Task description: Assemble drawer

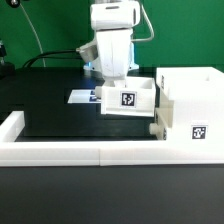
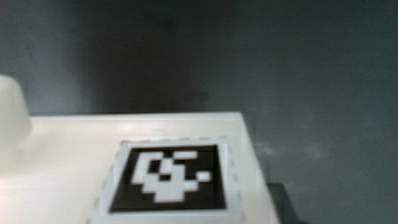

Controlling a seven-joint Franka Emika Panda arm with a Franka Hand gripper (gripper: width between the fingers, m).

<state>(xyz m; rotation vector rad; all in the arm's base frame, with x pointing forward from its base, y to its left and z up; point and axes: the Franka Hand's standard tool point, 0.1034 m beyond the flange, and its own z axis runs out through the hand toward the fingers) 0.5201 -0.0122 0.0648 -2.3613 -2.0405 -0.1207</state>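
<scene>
In the exterior view my gripper (image 1: 112,78) reaches down onto the back of a small white open-top tray (image 1: 128,97) and holds it above the black table. The tray's square tag faces forward. My fingertips are hidden behind the tray wall. The tall white casing (image 1: 192,95) stands just to the exterior view's right of the tray, with a tag low on its front. A small white knob sticks out at the casing's lower left. The wrist view shows the held tray (image 2: 71,170) and its tag (image 2: 169,178) close up. No fingers show there.
The marker board (image 1: 80,97) lies flat on the table behind and to the exterior view's left of the held tray. A long low white border rail (image 1: 70,152) runs along the front and up the left side. A rounded white shape (image 2: 9,115) sits at the wrist view's edge.
</scene>
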